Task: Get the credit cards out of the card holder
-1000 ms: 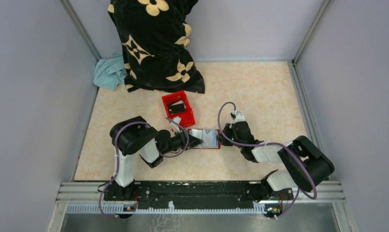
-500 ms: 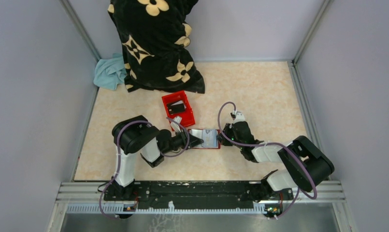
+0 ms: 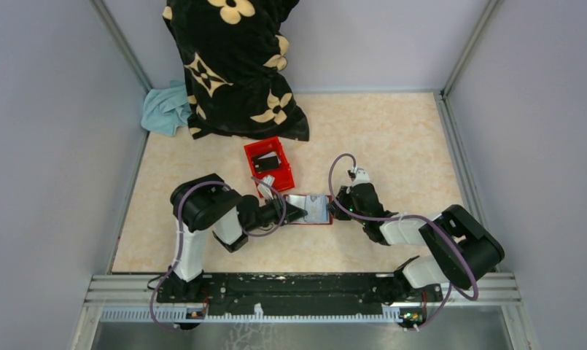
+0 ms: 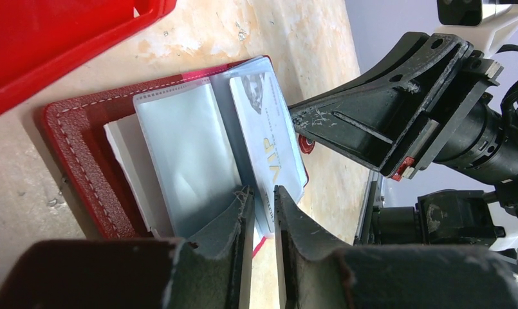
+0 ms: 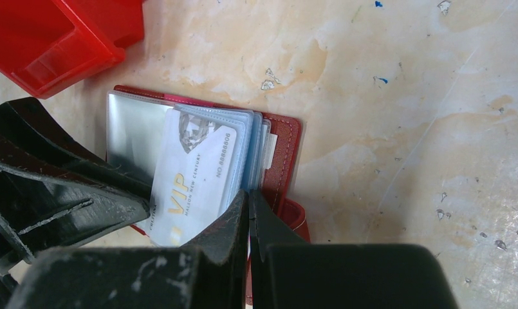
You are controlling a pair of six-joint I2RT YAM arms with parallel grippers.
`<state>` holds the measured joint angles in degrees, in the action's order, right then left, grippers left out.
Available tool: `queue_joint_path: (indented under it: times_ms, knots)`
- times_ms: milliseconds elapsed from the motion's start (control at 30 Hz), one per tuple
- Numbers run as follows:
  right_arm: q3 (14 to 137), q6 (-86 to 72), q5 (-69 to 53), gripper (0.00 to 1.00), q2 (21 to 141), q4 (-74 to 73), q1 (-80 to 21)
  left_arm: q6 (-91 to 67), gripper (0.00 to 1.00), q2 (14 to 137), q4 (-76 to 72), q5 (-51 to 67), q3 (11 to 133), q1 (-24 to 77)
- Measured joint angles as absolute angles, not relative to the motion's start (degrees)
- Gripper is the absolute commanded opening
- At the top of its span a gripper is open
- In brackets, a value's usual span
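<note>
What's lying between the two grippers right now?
The open card holder, a pale card showing inside, lies between the left gripper and the right gripper; the top view shows it.

Overhead, plus wrist close-ups sharing card holder [image 5: 285, 154]

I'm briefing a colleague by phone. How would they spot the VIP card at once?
Near the middle of the beige marbled table, beside the bright red box, lies an open dark red card holder. The VIP card sticks out askew from its clear sleeves; it alone bears gold VIP lettering and a small grey diamond picture.
</note>
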<state>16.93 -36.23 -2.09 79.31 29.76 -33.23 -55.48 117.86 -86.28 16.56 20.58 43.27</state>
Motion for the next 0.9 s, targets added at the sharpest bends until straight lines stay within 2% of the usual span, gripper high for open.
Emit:
queue_joint_path:
  times_ms: [300, 667, 900]
  knots:
    - [16.93, -36.23, -2.09, 0.0, 79.33, 29.76, -33.23, -55.79, 0.17, 118.3, -86.43, 16.58, 20.69, 43.24]
    - [16.93, -36.21, -2.09, 0.0, 79.33, 29.76, -33.23, -56.36, 0.01, 118.76, -86.59, 16.69, 20.69, 43.24]
    - [16.93, -36.21, -2.09, 0.0, 79.33, 29.76, -33.23, -56.9, 0.0, 118.76, -86.65, 16.84, 20.67, 43.24]
